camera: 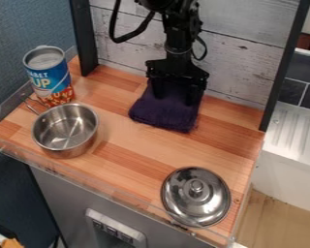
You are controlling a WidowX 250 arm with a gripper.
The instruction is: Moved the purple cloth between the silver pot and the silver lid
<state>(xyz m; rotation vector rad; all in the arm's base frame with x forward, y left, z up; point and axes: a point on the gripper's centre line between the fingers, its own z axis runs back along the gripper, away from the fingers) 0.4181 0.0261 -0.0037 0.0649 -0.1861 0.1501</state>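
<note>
Pot (66,128): is sitting left, before can (47,72)
Lid (196,197): is lying front right on counter (131,150)
Cloth (164,109): is lying behind lid, right of pot

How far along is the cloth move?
Looks early. Done: the pincer is down at the purple cloth, near the back wall. In hand: probably the pickup, but I can't tell whether it has a grip. Left: bring the cloth forward between the silver pot, at the left, and the silver lid, at the front right, then release.
</note>
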